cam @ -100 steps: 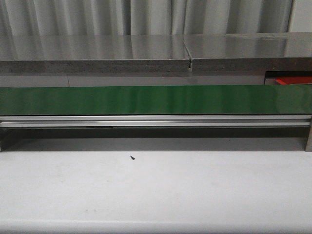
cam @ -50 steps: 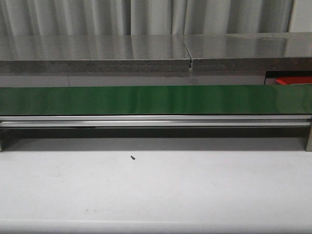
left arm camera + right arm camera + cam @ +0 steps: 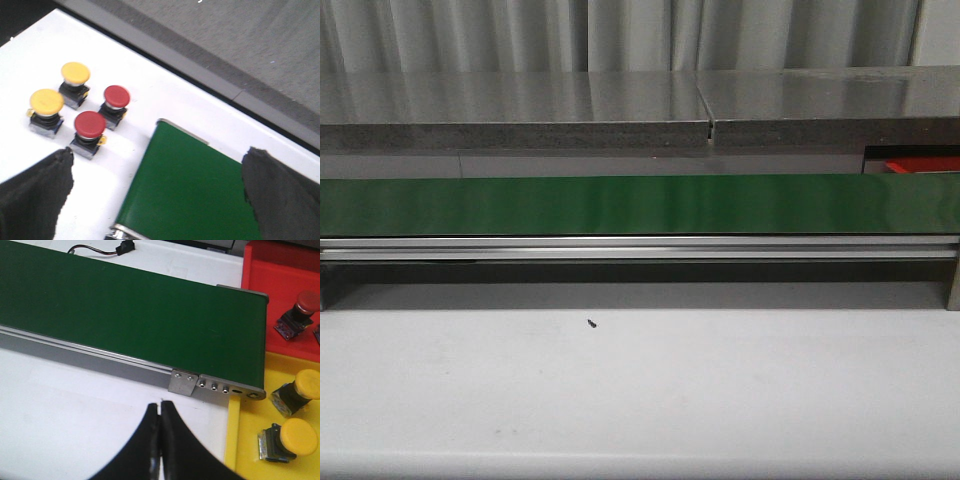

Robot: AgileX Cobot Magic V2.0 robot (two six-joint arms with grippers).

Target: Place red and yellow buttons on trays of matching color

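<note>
Left wrist view shows four mushroom-head push buttons standing upright in a loose cluster on the white table (image 3: 150, 100), off the end of the green conveyor belt (image 3: 190, 190). Two are yellow, the farther yellow button (image 3: 75, 73) and the nearer yellow button (image 3: 46, 101); two are red, the farther red button (image 3: 116, 96) and the nearer red button (image 3: 90, 124). Each has a round domed cap on a dark square switch body with small metal terminals. None touches another. The left gripper (image 3: 155, 192) hangs over the belt's end with its black fingers (image 3: 35, 195) spread wide apart, nothing between them.

In the right wrist view, a red tray (image 3: 280, 295) and a yellow tray (image 3: 260, 450) sit side by side at the belt's other end. A red-capped button (image 3: 300, 310) lies tilted in the red tray; two yellow-capped buttons (image 3: 297, 390) (image 3: 287, 439) lie on their sides in the yellow tray. The right gripper (image 3: 160, 415) has its dark fingers pressed together over the white table, holding nothing.

From the front, only the belt (image 3: 620, 205), its aluminium rail (image 3: 620, 248) and a sliver of red tray (image 3: 920, 165) appear.
</note>
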